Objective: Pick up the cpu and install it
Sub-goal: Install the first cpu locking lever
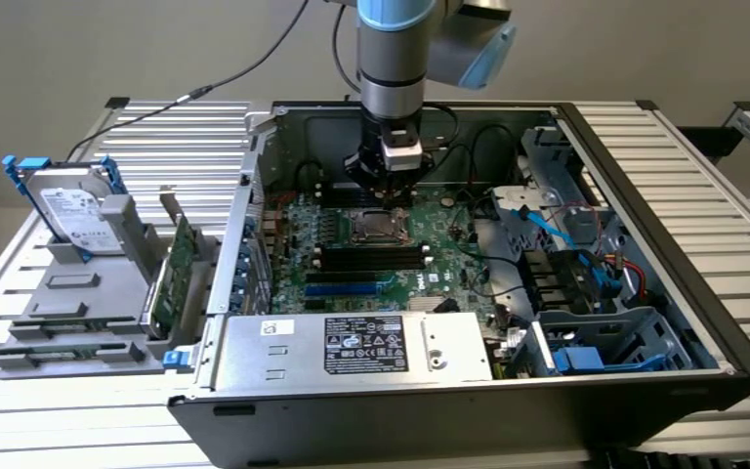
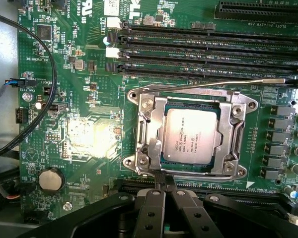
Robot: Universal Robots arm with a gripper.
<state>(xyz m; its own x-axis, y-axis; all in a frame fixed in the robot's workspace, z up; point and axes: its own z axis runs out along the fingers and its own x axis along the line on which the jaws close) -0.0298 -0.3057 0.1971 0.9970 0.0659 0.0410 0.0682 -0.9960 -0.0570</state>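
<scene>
Landmark = CPU socket (image 2: 191, 134) on the green motherboard (image 2: 84, 144).

Writing: wrist view shows white silkscreen on the board, mostly too fine to read; "SLOT1 PCIE3x16" style text by the long black slot (image 2: 260, 9) far from the gripper, not fully legible. The cpu (image 2: 192, 134) lid carries several lines of etched text plus a small round mark, too small to read. Ext. view: white-and-black sticker w/ cert. marks on the silver PSU box (image 1: 349, 347), unreadable; hard drive (image 1: 73, 210) label also unreadable.

Materials/shapes: socket frame is bright stamped steel, rectangular, screws at corners, thin wire lever (image 2: 223, 84) running along the side toward the black RAM slots (image 2: 203, 49). cpu is a flat square w/ dull silver top, sitting inside the frame, load plate over its edges. Board is matte green w/ small chips, a round coin cell (image 2: 51, 179) off toward the cable side, and black cable (image 2: 44, 74) looping over the board edge. Case (image 1: 662, 195) is dark sheet metal, lying open on a ribbed alu. table (image 1: 75, 420). Hard drive in blue frame stands on a grey holder at ext. view's left of the case, green card (image 1: 173, 269) beside it.

Gripper (image 2: 164, 184): black fingers (image 2: 151, 208) pressed together, tips closed to a narrow point, nothing seen clamped between them. Tips sit right at the socket frame's near edge, at the lever hook by the frame's middle; cpu lies just beyond the tips, inside the socket, not held. Ext. view: gripper (image 1: 386, 195) hangs straight down from the arm (image 1: 395, 59) just behind the socket.
</scene>
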